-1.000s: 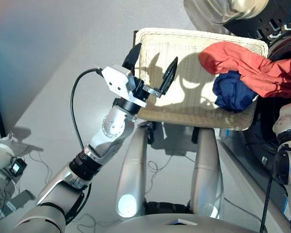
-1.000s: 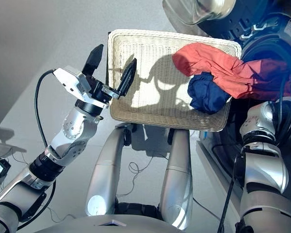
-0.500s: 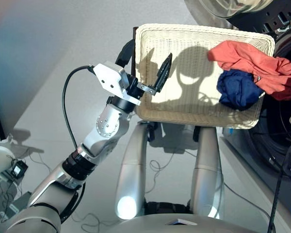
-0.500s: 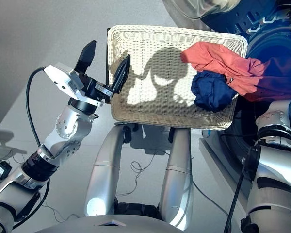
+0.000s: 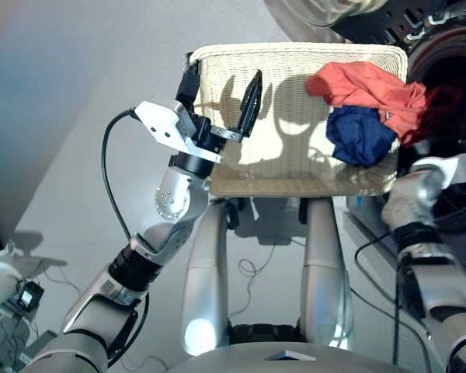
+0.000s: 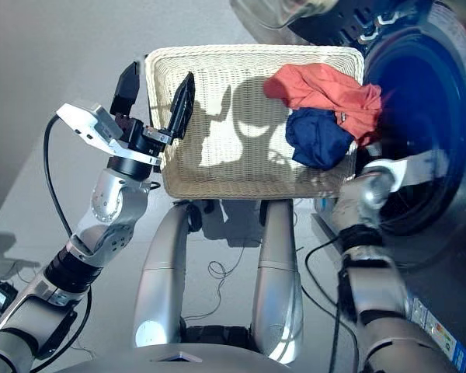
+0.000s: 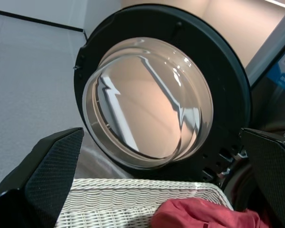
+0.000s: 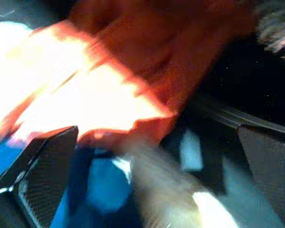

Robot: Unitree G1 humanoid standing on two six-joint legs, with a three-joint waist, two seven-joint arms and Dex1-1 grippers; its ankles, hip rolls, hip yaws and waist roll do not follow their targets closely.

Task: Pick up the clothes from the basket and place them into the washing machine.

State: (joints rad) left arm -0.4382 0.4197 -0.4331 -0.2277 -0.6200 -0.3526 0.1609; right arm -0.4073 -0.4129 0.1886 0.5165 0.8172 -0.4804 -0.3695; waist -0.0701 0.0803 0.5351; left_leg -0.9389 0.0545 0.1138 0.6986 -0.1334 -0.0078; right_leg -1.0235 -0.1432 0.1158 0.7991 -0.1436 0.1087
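- The basket (image 6: 217,167) sits ahead of the robot, with the orange-red garment (image 6: 322,89) and the dark blue garment (image 6: 318,138) heaped together at its right end, beside the washing machine (image 6: 419,132).
- The left gripper (image 6: 154,95) hovers over the basket's left rim, fingers spread wide and empty.
- The right gripper (image 8: 147,180) appears in the right wrist view, fingers apart, facing the orange-red cloth.
- The left wrist view shows the round glass door (image 7: 147,102) standing open behind the basket.
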